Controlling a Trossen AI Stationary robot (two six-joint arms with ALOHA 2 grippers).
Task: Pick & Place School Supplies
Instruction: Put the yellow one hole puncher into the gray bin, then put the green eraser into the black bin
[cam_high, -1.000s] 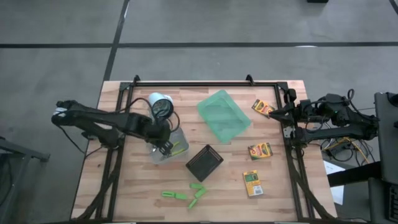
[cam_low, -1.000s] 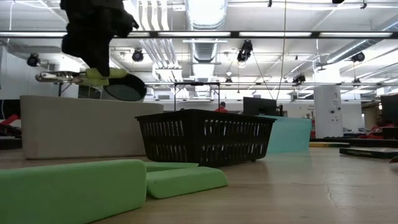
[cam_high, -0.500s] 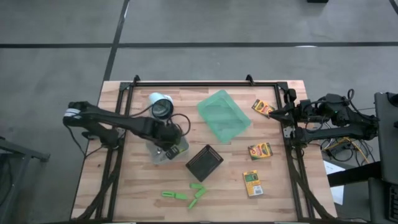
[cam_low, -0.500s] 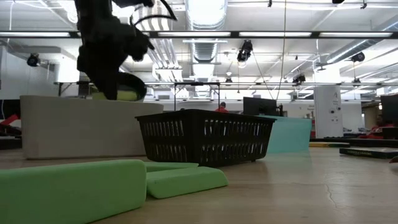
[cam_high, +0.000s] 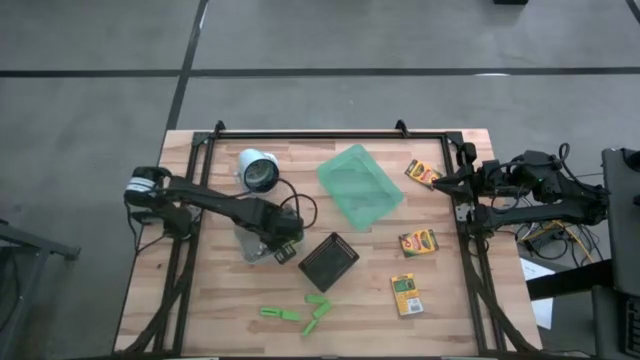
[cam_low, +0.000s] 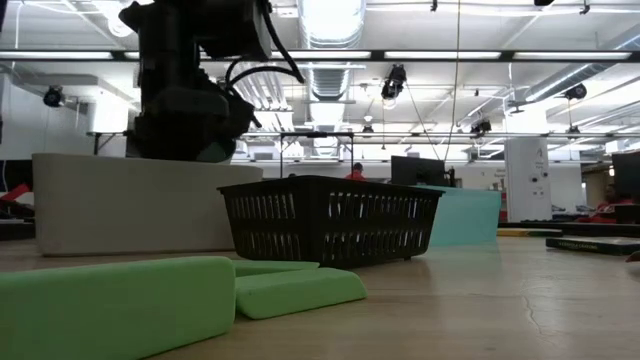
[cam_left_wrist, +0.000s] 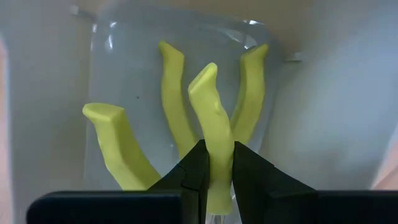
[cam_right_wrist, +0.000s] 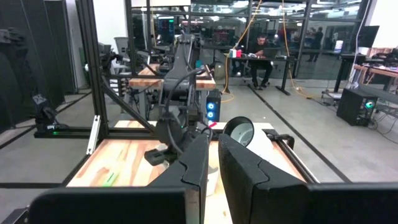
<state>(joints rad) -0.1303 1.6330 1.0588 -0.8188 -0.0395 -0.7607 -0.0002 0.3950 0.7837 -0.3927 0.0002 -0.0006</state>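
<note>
From above we see our left arm reaching from the table's left edge to hang the left gripper (cam_high: 281, 238) over the clear bin (cam_high: 256, 243), between the white cup (cam_high: 258, 171) and the black basket (cam_high: 328, 262), while three crayon boxes (cam_high: 417, 242) and the green sticks (cam_high: 313, 312) lie loose on the table. At table height the left gripper hangs above the bin's wall, and in the left wrist view its fingers (cam_left_wrist: 193, 169) pinch one of the yellow-green strips inside the bin, so we judge this the placing step, with release and lift next. Our right gripper (cam_right_wrist: 212, 160) waits shut and empty at the table's right edge.
</note>
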